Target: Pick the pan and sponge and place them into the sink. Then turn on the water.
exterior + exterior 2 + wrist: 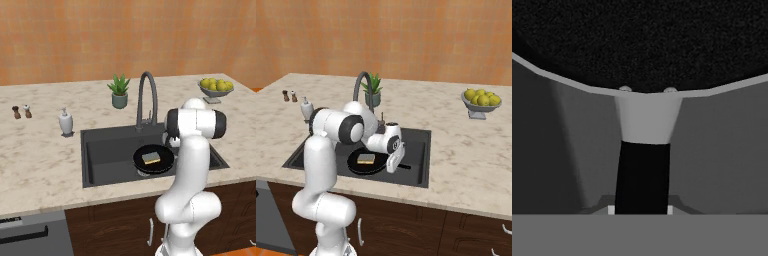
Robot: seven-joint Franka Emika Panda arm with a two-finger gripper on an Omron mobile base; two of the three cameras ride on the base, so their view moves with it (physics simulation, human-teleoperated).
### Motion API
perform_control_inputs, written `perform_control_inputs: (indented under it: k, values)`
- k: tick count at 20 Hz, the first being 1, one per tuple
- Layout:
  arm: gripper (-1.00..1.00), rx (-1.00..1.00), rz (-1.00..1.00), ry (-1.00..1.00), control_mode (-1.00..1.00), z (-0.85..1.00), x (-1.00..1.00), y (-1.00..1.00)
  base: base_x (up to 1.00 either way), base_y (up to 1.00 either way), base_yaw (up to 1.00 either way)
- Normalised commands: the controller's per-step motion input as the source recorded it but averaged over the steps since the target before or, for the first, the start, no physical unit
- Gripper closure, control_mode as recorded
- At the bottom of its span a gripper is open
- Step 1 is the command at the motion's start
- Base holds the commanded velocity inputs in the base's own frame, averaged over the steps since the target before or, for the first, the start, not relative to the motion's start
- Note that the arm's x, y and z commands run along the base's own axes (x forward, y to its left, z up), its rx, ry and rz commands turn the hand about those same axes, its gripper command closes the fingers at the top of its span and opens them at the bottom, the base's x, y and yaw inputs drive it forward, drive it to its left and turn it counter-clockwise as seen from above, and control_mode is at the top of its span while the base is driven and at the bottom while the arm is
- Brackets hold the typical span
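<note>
White arm bends down into sink (100,145), over pan (165,159).

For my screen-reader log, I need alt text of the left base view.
A black pan holding a yellow sponge sits in a dark sink set in a marble counter, with the white arm bent over its right side. Behind stand a gooseneck faucet, a plant, a soap dispenser and a fruit bowl.

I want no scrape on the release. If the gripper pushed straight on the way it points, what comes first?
Probably the pan: its handle lies between the fingertips, running to its rim.
</note>
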Motion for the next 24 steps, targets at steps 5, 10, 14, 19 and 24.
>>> perform_control_inputs:
  k: [5, 10, 14, 19, 24]
  values:
    - [1.0, 0.02, 0.05, 0.08, -1.0, -0.45, 0.62, 0.0, 0.0, 0.0, 0.0]
    - [1.0, 0.04, 0.06, 0.04, -1.0, -0.41, 0.46, 0.0, 0.0, 0.0, 0.0]
    - [1.0, 0.05, 0.06, 0.01, -1.0, -0.54, 0.19, 0.0, 0.0, 0.0, 0.0]
    - [1.0, 0.06, 0.05, 0.02, -1.0, -0.5, 0.25, 0.0, 0.0, 0.0, 0.0]
    - [1.0, 0.04, 0.03, 0.05, -1.0, -0.55, 0.17, 0.0, 0.0, 0.0, 0.0]
